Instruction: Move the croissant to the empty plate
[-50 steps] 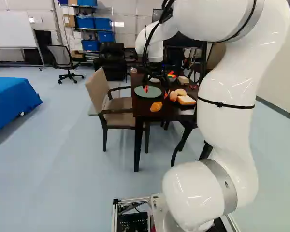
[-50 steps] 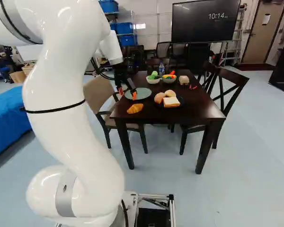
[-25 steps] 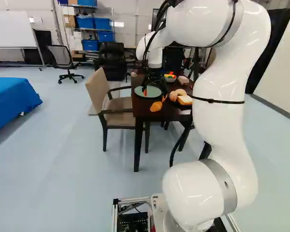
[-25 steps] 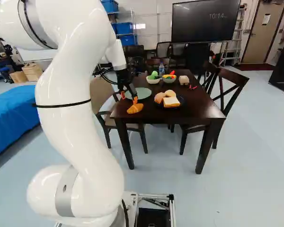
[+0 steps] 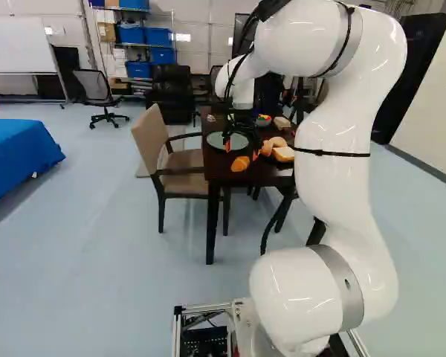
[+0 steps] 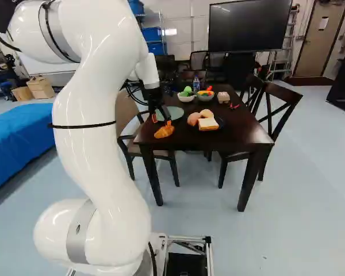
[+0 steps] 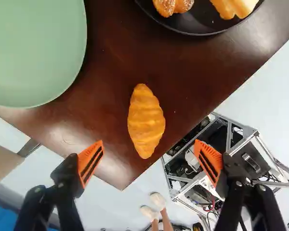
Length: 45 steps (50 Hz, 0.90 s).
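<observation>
Above the table's near left corner, my gripper (image 5: 241, 151) hangs between the green plate (image 5: 227, 141) and the croissant (image 5: 239, 163). Seen from the wrist, the gripper (image 7: 150, 158) stands open, its orange-padded fingers wide apart with nothing between them. The golden croissant (image 7: 146, 121) lies on the dark wood just ahead of the fingers, about midway across the gap, its long side running roughly along the gripper's line of approach. Nothing lies on the visible part of the green plate (image 7: 33, 53), beside the croissant.
A black plate (image 7: 197, 29) with bread pieces sits beyond the croissant. Two bowls (image 6: 186, 98) (image 6: 205, 96) and a bottle (image 6: 196, 84) stand farther back on the dark table (image 6: 236, 126). A beige armchair (image 5: 180, 156) stands at the table's left side.
My arm has brought the gripper nearer the base and lower, from over the green plate toward the croissant. The base, plate and croissant have not moved.
</observation>
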Tool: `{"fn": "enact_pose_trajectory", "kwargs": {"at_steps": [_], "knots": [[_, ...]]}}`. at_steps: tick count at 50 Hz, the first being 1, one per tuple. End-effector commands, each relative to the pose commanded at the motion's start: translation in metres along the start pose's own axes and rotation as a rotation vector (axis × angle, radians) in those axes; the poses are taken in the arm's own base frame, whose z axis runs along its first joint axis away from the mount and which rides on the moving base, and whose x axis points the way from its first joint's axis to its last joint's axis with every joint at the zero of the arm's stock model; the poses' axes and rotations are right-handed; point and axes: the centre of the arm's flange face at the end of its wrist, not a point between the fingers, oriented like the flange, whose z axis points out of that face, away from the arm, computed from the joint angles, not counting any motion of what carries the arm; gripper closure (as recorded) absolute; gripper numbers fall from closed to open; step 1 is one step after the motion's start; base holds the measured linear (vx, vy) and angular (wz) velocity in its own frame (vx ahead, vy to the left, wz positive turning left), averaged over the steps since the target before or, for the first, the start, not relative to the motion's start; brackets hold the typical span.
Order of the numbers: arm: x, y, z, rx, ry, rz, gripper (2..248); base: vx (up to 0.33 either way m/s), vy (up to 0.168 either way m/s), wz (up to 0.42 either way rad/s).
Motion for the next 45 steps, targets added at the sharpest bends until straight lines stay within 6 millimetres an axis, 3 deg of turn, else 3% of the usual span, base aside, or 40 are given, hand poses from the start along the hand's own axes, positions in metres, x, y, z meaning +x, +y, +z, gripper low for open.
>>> {"fn": "enact_pose_trajectory", "kwargs": {"at_steps": [16,45], "knots": [[0.002,0.000,0.003,0.002,0.001,0.003,3,0.000,0.000,0.000],[0.026,-0.001,0.048,0.025,0.011,0.032,3,0.000,0.000,0.000]]}}
